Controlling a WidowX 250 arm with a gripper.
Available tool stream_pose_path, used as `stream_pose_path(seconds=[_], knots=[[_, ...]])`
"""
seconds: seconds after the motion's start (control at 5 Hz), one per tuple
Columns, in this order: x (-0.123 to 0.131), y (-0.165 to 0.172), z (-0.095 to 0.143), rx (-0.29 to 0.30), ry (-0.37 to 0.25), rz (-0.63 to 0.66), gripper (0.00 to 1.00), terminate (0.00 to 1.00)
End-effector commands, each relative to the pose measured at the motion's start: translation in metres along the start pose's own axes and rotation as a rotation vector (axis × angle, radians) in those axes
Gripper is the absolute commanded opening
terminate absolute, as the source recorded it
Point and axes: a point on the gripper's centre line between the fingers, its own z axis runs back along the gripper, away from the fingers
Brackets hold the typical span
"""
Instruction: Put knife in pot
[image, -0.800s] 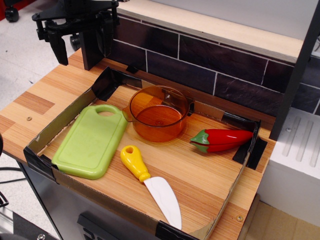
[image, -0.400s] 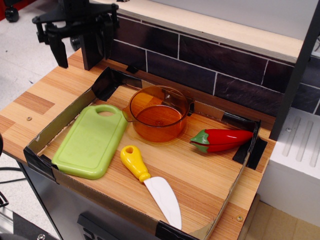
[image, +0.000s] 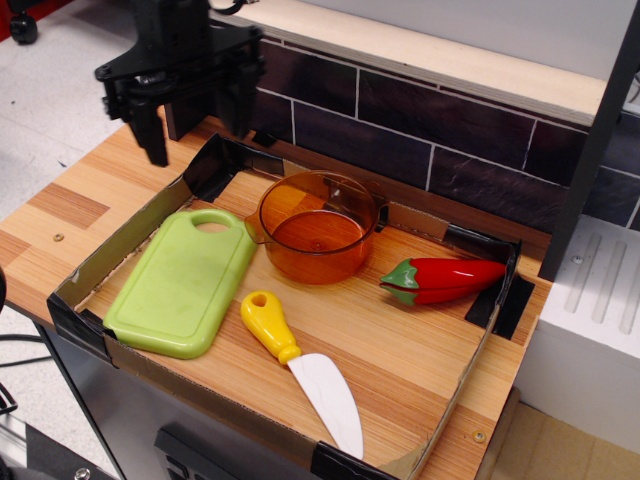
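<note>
The knife (image: 300, 360) lies flat on the wooden tray floor at the front. Its yellow handle points back left and its white blade points to the front right. The orange transparent pot (image: 318, 228) stands upright and empty behind the knife, near the back wall. My black gripper (image: 200, 138) hangs open and empty in the air at the back left. It is above the tray's back-left corner, well away from the knife and to the left of the pot.
A green cutting board (image: 182, 282) lies left of the knife. A red chili pepper (image: 447, 278) lies right of the pot. A low cardboard rim (image: 120, 245) bounds the tray. A dark tiled wall (image: 420, 140) runs behind.
My gripper has moved to the right and down, closer to the tray's back-left corner. The knife, pot, board and pepper have not moved.
</note>
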Motion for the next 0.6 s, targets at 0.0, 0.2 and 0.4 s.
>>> stream_pose_path(seconds=[0.0, 0.2, 0.4], knots=[[-0.04, 0.009, 0.015, -0.012, 0.051, -0.051, 1.0, 0.0], [-0.068, 0.013, 0.003, 0.016, 0.098, -0.091, 1.0, 0.0], [-0.088, 0.012, -0.012, 0.02, 0.077, -0.152, 1.0, 0.0]])
